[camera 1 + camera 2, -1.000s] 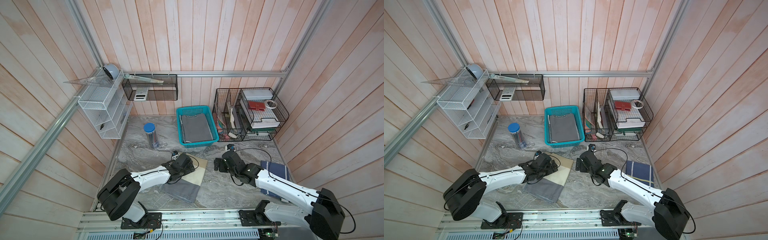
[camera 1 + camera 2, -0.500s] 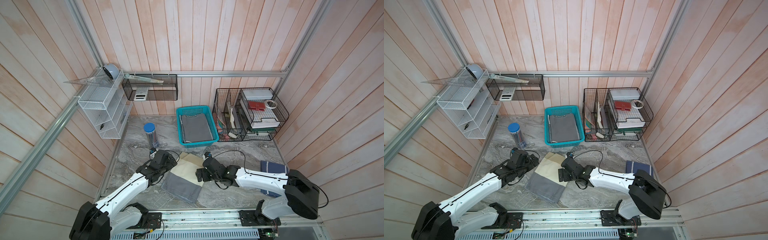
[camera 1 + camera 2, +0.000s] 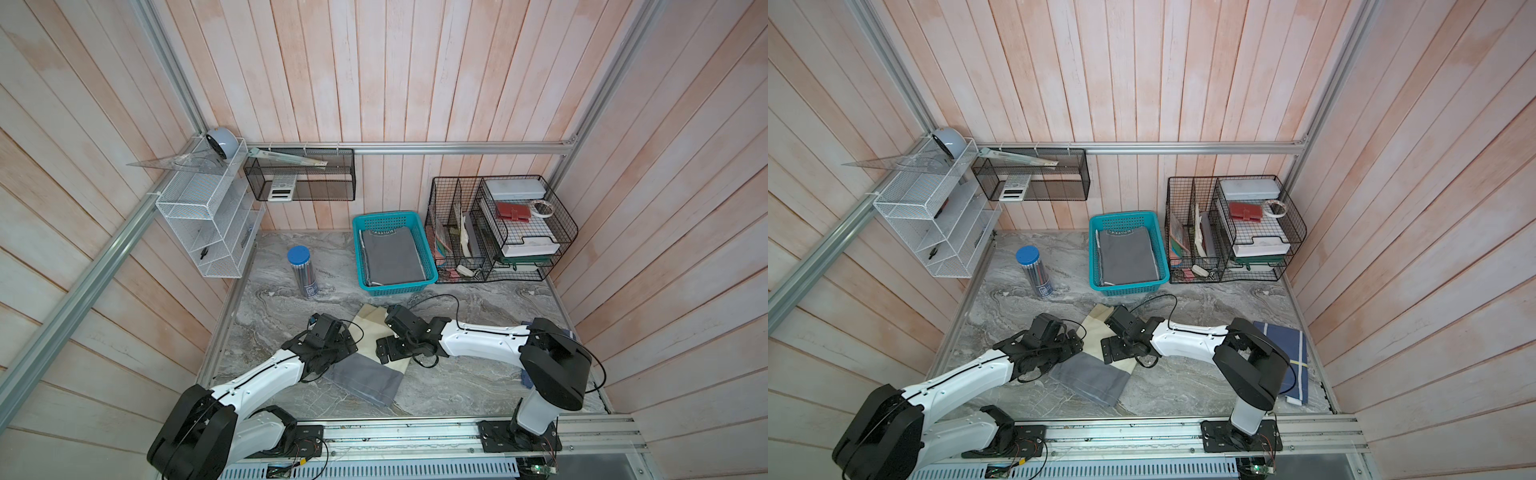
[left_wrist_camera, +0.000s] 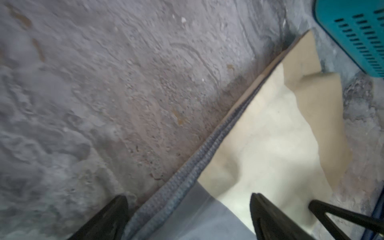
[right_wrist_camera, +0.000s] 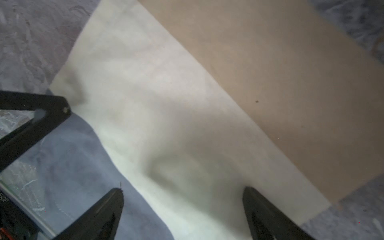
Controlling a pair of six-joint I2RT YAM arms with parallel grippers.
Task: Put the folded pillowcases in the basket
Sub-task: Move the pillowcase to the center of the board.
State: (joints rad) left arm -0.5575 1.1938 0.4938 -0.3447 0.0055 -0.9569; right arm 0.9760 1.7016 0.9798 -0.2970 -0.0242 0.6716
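With jaws wide open, your left gripper and right gripper hover over the folded pillowcase on the table, near the basket. Pinch every layer at opposite edges and lift level.

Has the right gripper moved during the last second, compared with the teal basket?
Yes. The right gripper has shifted toward the robot's left and farther from the teal basket, nearer to the robot's base rail.

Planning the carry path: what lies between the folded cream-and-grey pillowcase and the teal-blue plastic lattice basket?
Only bare grey marble tabletop separates pillowcase and basket; both top views and the left wrist view show it.
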